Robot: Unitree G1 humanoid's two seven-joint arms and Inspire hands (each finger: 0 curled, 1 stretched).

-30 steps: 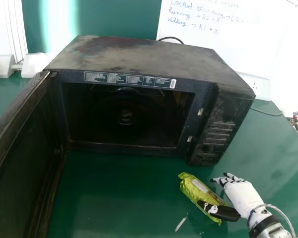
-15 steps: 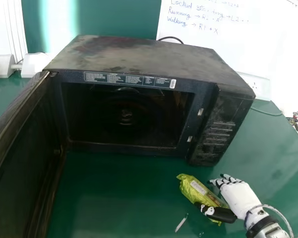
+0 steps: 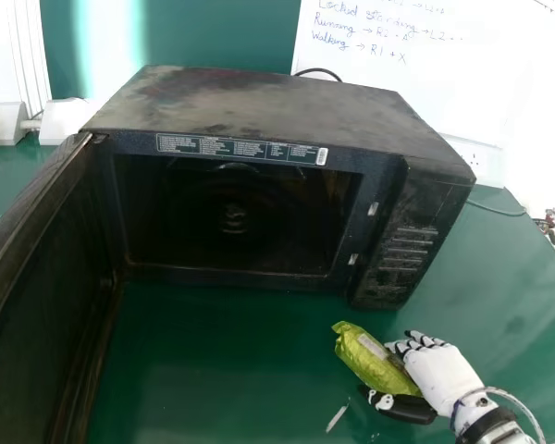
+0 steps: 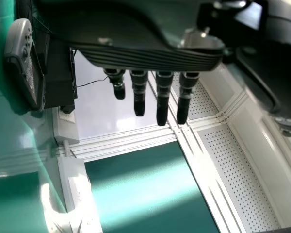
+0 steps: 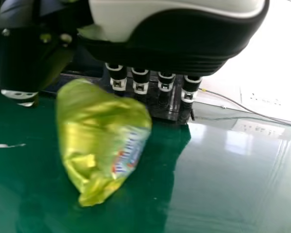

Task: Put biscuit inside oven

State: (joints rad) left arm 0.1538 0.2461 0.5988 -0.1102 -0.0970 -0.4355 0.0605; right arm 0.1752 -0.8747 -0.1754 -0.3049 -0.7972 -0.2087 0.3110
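So the biscuit packet [image 3: 375, 361], shiny yellow-green, is outside the oven [image 3: 277, 104], in front of its control panel [image 3: 402, 245] side. Can't tell whether its underside touches the table [image 3: 213, 361].

The right hand [image 3: 449, 377] is right at it, thumb and fingers apart with the packet between them. Fingers are by the edge nearer the oven, thumb [image 5: 26, 73] on the other side with a bit of a gap in the right wrist view. I honestly can't tell how firmly anything is touching.

Oven's wide open, door [image 3: 37, 268] swung out to the left, cavity dark. There's a little white scrap [image 3: 337, 419] on the green tabletop near the thumb, and a whiteboard [image 3: 425, 83] with handwriting behind.

Left hand [image 4: 136, 51] is off idle in its own wrist view, fingers straight and spread, with a grey handheld device [image 4: 19, 48] farther off.
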